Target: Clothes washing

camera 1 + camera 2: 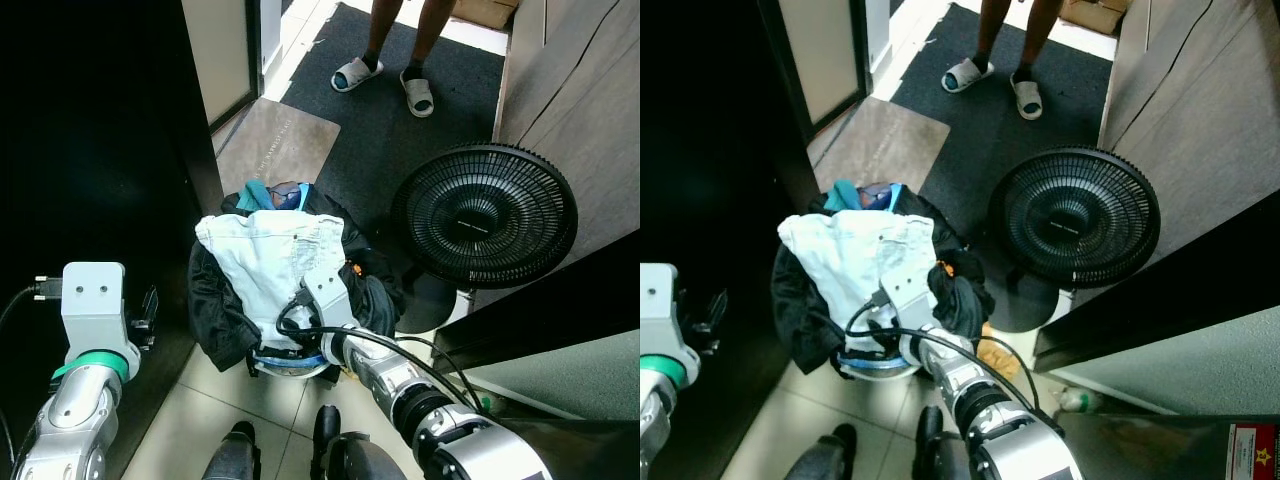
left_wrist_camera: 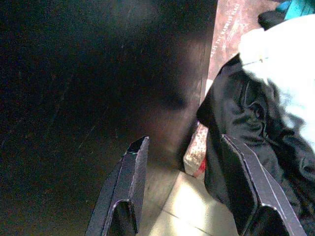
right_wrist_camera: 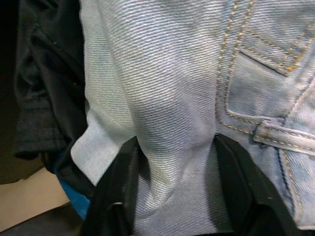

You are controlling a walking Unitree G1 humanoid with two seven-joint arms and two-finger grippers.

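I have the pale denim jeans draped on top of the heaped laundry basket, which sits on the tiled floor straight ahead of me, between a dark cabinet on my left and a black floor fan on my right. My right hand is down on the near edge of the pile, and through its wrist camera I see both black fingers open around a fold of the light denim, so it is not yet pinching the jeans; stitched seams and a pocket corner show just beyond. Under the jeans lies a black garment spilling over the basket's sides, with a bit of teal cloth and something blue at the far rim. My left hand hangs beside the basket, close to the cabinet face, its fingers spread wide with nothing between them; the black garment is just next to one finger. Beyond the basket a brown mat lies on the floor, then a dark carpet, where a person's feet in pale slippers stand well apart from the pile.
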